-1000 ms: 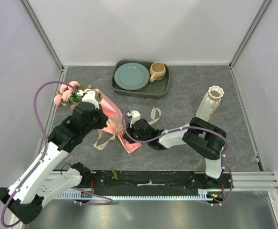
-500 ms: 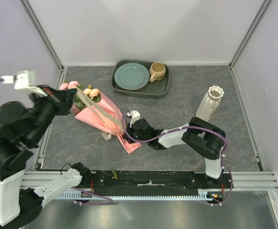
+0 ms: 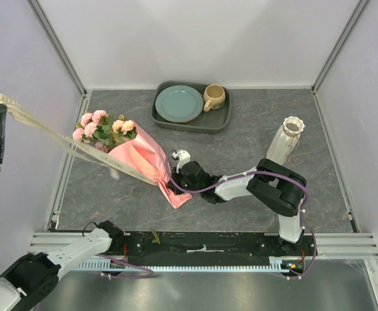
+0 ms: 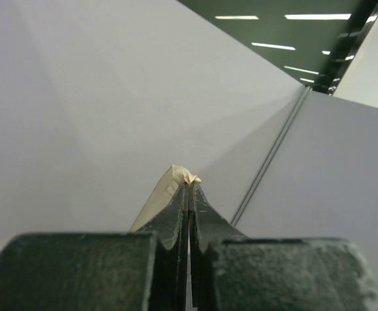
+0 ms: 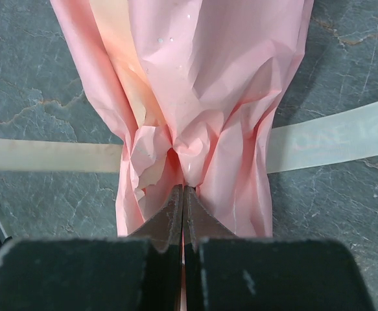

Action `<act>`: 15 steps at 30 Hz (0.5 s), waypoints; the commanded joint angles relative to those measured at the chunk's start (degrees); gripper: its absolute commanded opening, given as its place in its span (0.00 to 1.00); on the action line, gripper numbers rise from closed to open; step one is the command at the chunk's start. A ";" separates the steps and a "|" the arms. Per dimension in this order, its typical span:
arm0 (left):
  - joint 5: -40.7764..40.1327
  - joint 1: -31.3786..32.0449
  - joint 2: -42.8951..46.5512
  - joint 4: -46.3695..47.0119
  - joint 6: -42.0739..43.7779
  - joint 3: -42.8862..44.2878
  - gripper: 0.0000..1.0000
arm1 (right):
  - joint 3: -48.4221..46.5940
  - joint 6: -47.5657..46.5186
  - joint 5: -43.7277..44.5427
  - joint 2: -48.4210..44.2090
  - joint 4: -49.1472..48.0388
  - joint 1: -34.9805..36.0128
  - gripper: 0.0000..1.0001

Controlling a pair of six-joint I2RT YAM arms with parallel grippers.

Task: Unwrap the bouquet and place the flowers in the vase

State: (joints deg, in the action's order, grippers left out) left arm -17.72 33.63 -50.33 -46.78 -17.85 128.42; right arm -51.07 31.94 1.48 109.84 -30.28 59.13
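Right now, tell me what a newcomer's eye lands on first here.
A cream ribbon stretches taut from the pink bouquet on the left, up to the left pincer shut on its end, far left. The right pincer pinches the paper at its narrow tip; the white vase stands at right.

Bright, even light across your three views, soft only close to the lenses

From above you had flat, diffuse light: the table [image 3: 240,146] showed only faint, soft-edged shadows under the right arm [image 3: 240,186], the white walls carried a slight lilac cast, and the metal strip [image 3: 208,291] at the near edge gave back a dull sheen. On your left wrist the left gripper [image 4: 189,189] was a dark, soft-focus mass near the lens, the ribbon [image 4: 164,197] at its tips was sharper, and the ceiling lights [image 4: 292,29] burned as white bars at top right. On your right wrist the bouquet [image 5: 195,84] paper was crisp with small glints, while the right gripper [image 5: 183,194] was blurred
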 commanded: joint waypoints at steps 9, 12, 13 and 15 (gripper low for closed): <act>2.43 0.30 -6.19 -1.10 -2.18 -2.72 0.02 | -3.67 -3.10 -1.30 -0.76 4.86 -0.07 0.01; 3.73 0.30 -4.70 -1.64 -5.88 -11.68 0.02 | -7.45 -5.56 -4.73 -6.20 11.46 0.71 0.06; 4.09 0.30 -4.35 -1.73 -7.36 -15.88 0.02 | -8.16 -6.53 -4.55 -8.05 14.61 1.07 0.07; 5.14 0.30 -3.47 -2.17 -8.78 -19.33 0.02 | -10.00 -8.99 -4.46 -13.93 17.96 1.51 0.14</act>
State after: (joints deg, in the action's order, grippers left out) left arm -14.92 33.63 -53.32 -45.32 -21.32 116.51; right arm -55.68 28.45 -1.37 106.89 -20.05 59.44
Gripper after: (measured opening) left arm 0.022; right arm 0.099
